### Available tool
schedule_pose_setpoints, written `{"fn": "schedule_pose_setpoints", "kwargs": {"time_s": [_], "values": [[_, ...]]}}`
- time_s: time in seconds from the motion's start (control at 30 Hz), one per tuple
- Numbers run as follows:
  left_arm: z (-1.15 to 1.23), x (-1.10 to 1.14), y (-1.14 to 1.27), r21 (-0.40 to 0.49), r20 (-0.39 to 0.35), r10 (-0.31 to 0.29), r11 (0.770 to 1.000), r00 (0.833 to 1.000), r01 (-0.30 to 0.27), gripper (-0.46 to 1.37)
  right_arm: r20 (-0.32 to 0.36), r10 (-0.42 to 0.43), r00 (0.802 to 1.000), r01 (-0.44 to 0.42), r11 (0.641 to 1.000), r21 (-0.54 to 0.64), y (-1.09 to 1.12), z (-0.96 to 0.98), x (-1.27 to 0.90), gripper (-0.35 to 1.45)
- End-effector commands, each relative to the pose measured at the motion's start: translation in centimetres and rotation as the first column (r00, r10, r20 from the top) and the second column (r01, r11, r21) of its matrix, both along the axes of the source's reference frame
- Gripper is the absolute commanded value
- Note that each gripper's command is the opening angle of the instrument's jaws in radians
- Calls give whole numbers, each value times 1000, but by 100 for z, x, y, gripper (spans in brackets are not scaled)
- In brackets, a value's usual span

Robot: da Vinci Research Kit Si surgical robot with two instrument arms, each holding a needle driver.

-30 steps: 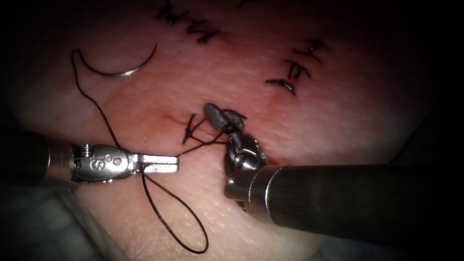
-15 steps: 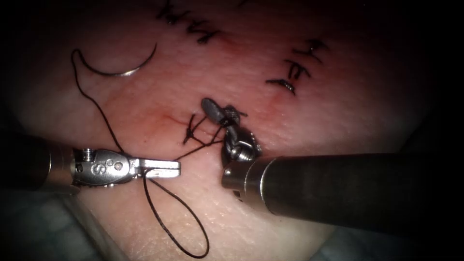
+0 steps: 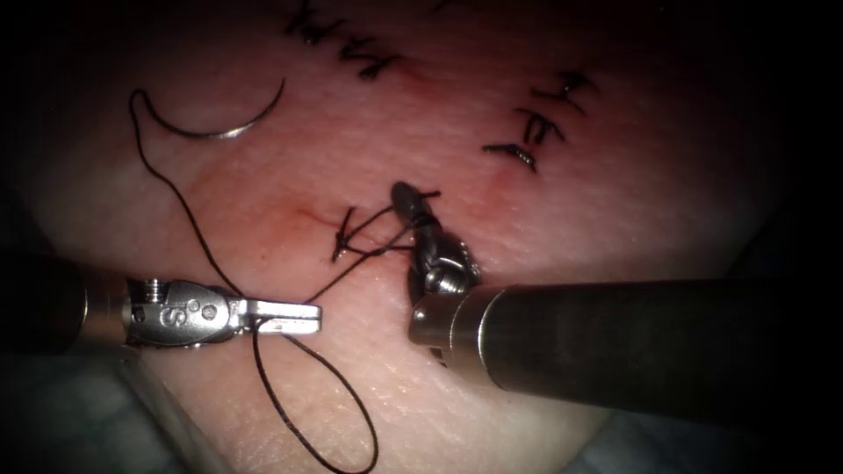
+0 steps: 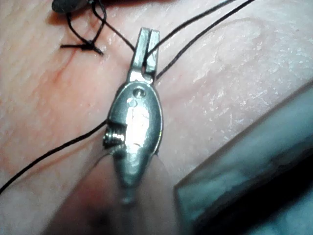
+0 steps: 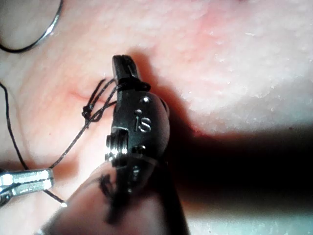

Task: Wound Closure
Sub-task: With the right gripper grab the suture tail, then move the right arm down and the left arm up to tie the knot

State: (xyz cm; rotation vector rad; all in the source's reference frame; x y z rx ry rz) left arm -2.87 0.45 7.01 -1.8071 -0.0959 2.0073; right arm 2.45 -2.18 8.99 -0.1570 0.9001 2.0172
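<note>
Left hand point(image 3: 303, 316): jaws pressed together, pinching the thread point(image 3: 184, 206) low and left of the cut point(image 3: 303, 212); a letter "S" is stamped on its body, and a slack loop of thread hangs below it. Right hand point(image 3: 407, 198): jaws closed on a short thread end just right of the cut, with strands running from it to the knot point(image 3: 342, 241) at the cut; its body is marked "is" in the right wrist view. Needle point(image 3: 219, 123): lying free on the tissue point(image 3: 492, 263), upper left, well apart from both hands, held by neither. Finished stitches point(image 3: 536, 123): upper right of the cut.
</note>
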Motion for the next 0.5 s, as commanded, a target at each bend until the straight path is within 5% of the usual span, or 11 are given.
{"fn": "schedule_pose_setpoints", "kwargs": {"time_s": [0.03,0.5], "values": [[2,0,3,3,-3,-2,1000,1000,2,-35,12,-19,1000,19,1000,-4,-3,1,-1,-35],[55,25,90,31,-94,-31,999,995,34,-35,14,-174,985,174,983,-58,-19,-11,5,-35]]}}
